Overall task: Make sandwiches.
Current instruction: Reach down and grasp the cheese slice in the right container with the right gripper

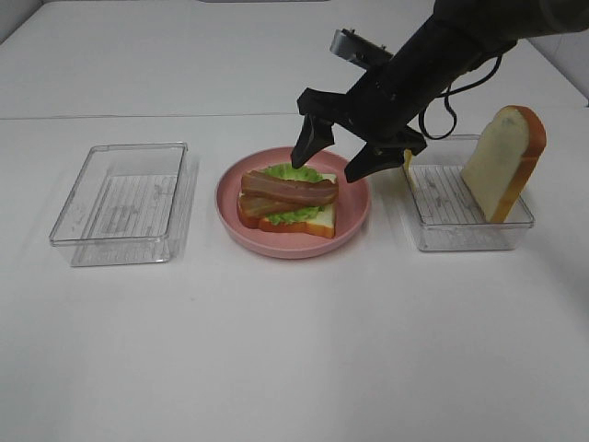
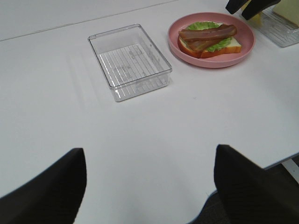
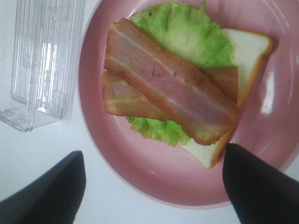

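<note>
Plainly spread wide on the R side: right pincer, jaws far apart, gripping nothing, hovering just above the far edge of the pink plate. On that plate, approx. mid-desk: the sandwich, unfinished (one white bread slice at the bottom, green lettuce on it, two bacon strips overlapping on top), lying below the pincer and apart from it. Just right of the plate: right-hand clear tray w/ a second bread slice standing on edge, tilted, at its right end. Left of the plate, near but not touching: left-hand clear tray. Also wide open: left pincer, nothing between its fingers, poised over bare desk, well apart from plate and trays.
</note>
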